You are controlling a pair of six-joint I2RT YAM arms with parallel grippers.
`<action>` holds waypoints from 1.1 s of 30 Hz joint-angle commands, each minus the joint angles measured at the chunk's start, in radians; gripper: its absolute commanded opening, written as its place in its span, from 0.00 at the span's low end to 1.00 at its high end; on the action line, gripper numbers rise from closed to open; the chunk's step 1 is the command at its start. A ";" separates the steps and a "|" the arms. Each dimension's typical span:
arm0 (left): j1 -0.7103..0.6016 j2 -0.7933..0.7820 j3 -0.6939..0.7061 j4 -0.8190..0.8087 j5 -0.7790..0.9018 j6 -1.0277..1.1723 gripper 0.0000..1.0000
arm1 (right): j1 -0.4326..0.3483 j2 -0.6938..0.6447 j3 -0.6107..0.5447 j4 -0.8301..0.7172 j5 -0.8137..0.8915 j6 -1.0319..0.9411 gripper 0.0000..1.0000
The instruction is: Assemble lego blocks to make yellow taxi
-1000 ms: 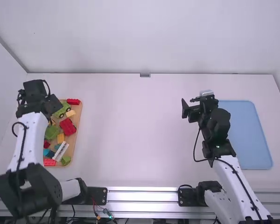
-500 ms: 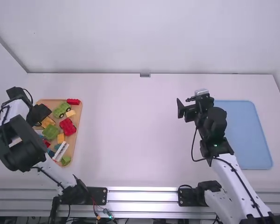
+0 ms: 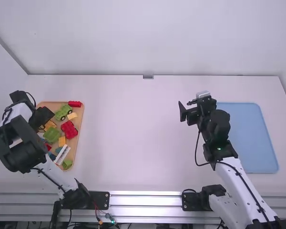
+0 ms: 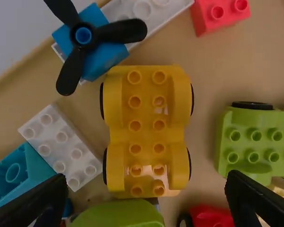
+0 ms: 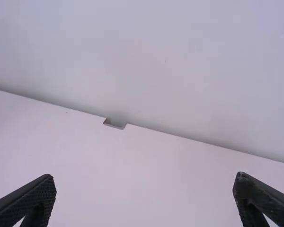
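Left wrist view: yellow car base (image 4: 146, 133), black propeller (image 4: 123, 32) | high view: blue tray (image 3: 248, 138) | left hand (image 3: 42, 126), right hand (image 3: 186, 108): both spread apart

One yellow wheeled base (image 4: 146, 111) is lying studs-up on the tan tray (image 4: 210, 61), a white brick (image 4: 61, 146) slanting beside it. One blue block (image 4: 97, 61) is bearing a black propeller (image 4: 84, 37). One green wheeled base (image 4: 255, 144) is lying apart. Left gripper (image 3: 43, 127): fingers are standing wide.
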 commanded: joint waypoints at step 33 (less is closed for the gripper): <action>-0.008 0.105 -0.018 0.084 0.003 -0.026 0.84 | 0.002 0.004 0.036 -0.024 -0.003 0.000 0.99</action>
